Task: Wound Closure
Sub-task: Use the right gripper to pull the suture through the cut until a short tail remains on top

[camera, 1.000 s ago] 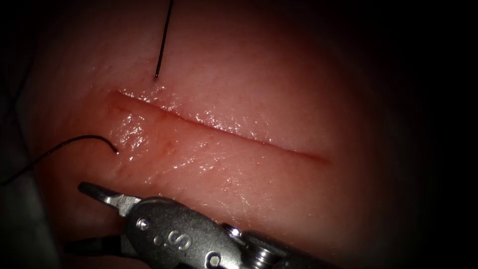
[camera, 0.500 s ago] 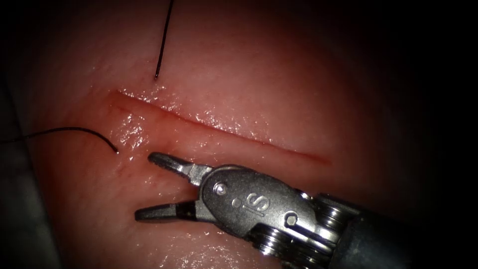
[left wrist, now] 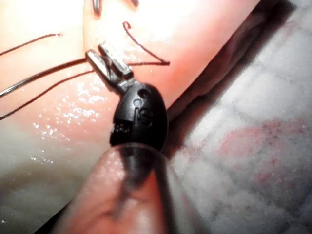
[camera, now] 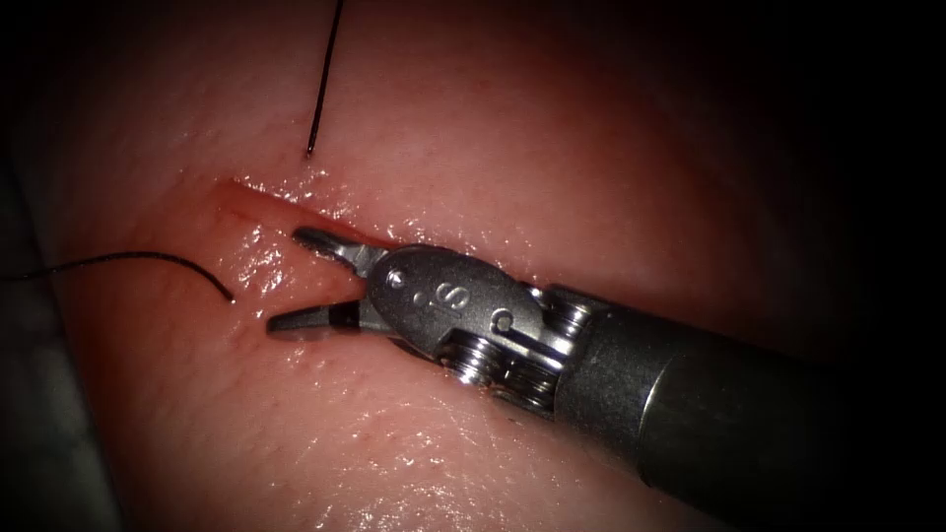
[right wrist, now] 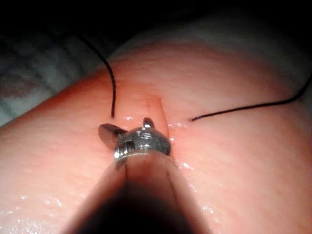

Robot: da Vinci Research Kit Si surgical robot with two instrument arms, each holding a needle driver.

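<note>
The tissue [camera: 443,148] has a long cut [camera: 258,198]. My right tool [camera: 294,279] reaches in from the right, jaws open just below the cut's left end and holding nothing; it is seen too in the right wrist view [right wrist: 127,127]. One thread [camera: 323,79] enters the tissue on the upper side of the cut. Another thread [camera: 148,258] enters on the lower left side and runs off to the left. My left tool [left wrist: 107,62] lies over the tissue with its jaws shut on what looks like the grey needle [left wrist: 44,77], near its end; the needle lies outside the tissue.
Dark thread strands [left wrist: 146,62] lie across the tissue around the left tool. White gauze with red stains [left wrist: 253,141] lies beside the tissue's edge. Wet glints mark the lips of the cut [camera: 424,236].
The right tool has moved up from the lower edge towards the cut's left end, jaws staying open. The thread on the left has straightened and lifted slightly.
</note>
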